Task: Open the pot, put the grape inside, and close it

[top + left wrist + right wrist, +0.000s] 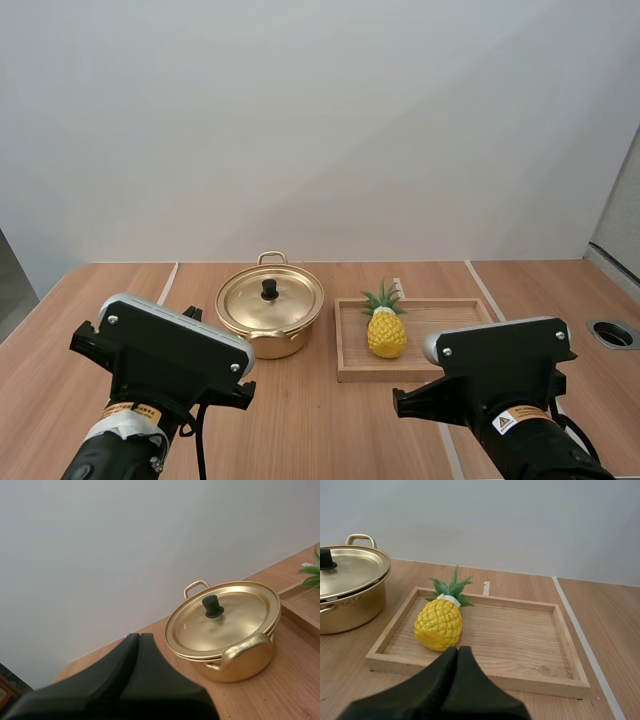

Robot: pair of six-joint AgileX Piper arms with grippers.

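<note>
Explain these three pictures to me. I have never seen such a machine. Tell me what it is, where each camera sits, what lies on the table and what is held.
This is a robot with two arms, left arm and right arm, each ending in a two-fingered tool. The high view looks down over the table from behind and above them. The other two pictures are taken from the two wrists. On the table stands a golden pot with its lid on; to its right, a wooden tray with a pineapple in it. The left tool faces the pot, the right tool the tray; both are shut and hold nothing.
</note>
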